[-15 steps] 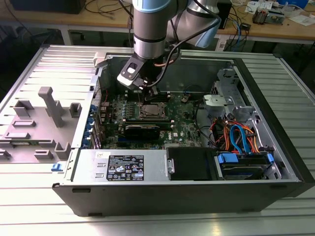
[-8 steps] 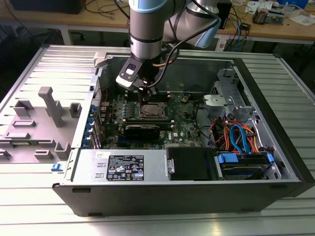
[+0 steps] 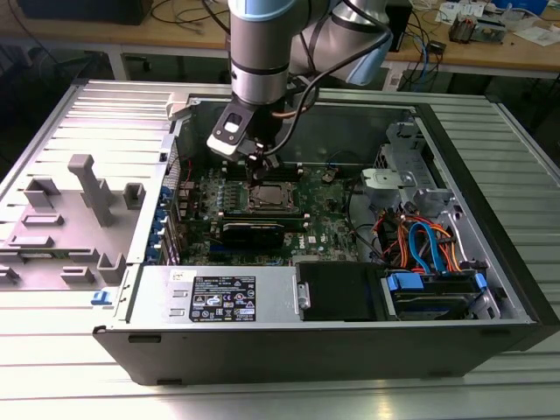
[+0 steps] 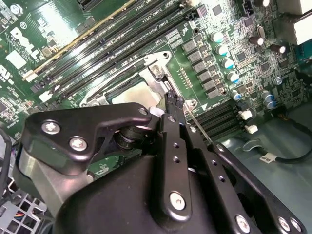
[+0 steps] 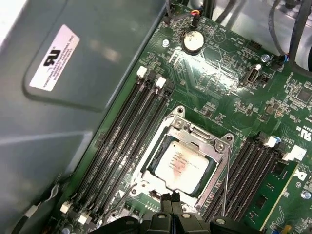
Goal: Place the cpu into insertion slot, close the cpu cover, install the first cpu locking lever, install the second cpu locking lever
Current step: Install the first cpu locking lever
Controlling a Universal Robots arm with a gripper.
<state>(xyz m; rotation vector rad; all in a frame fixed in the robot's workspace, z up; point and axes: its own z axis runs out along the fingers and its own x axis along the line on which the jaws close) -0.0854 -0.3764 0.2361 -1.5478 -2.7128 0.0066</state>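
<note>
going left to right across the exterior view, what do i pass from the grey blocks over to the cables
grey fixture blocks → blue card-slot tabs → cpu in its socket on the motherboard → orange and blue cables → the case's black edge

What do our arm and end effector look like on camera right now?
The arm is a silver-grey cylinder with light blue trim and a black cable beside it. The end effector is black with silver screw heads.
</note>
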